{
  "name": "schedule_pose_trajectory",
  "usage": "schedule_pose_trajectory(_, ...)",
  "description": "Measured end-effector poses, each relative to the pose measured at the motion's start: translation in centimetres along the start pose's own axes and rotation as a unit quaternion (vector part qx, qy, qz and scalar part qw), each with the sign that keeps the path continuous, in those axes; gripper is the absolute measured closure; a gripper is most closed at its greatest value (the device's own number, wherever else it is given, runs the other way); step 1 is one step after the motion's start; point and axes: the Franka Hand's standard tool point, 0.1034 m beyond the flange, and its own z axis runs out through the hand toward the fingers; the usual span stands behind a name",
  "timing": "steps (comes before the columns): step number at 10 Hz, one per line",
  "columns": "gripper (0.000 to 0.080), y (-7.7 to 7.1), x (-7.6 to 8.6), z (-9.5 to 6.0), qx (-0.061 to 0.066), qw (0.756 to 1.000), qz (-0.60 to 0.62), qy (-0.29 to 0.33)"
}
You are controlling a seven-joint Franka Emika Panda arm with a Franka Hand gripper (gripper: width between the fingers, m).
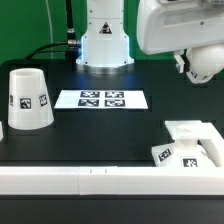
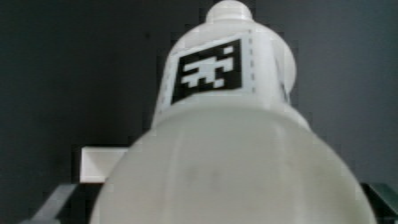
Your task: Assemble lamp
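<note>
The white bulb [image 2: 222, 120] fills the wrist view, its square tag facing the camera and its narrow end pointing away. It runs out from between my jaws, and my gripper [image 2: 214, 210] is shut on its wide end. In the exterior view my gripper [image 1: 190, 62] holds the bulb [image 1: 205, 66] in the air at the upper right, above and behind the flat square base [image 1: 192, 132]. The base lies at the lower right with tags on its front. The truncated-cone shade [image 1: 28, 98] stands upright at the exterior view's left.
The marker board [image 1: 100, 99] lies flat in the middle of the black table. A low white wall [image 1: 90, 181] runs along the front edge and meets the base's corner. The robot's pedestal [image 1: 104, 45] stands at the back.
</note>
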Motion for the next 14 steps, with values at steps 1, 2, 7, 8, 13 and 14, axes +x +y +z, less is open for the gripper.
schedule_pose_trajectory(1,0.0223,0.1,0.3,-0.2,-0.002,1.000,0.000,0.029)
schedule_pose_trajectory(2,0.0223,0.3,1.1,-0.4,-0.006,0.997,-0.004,0.076)
schedule_pose_trajectory(7,0.0223,2.5,2.9,-3.5,-0.034,0.978,-0.059,0.198)
schedule_pose_trajectory(8,0.0223,2.4,3.1,-3.6,-0.034,0.976,-0.058,0.206)
schedule_pose_trajectory(13,0.0223,2.5,4.8,-4.8,-0.061,0.933,-0.083,0.345)
schedule_pose_trajectory(14,0.0223,2.4,4.7,-4.5,-0.066,0.928,-0.094,0.354)
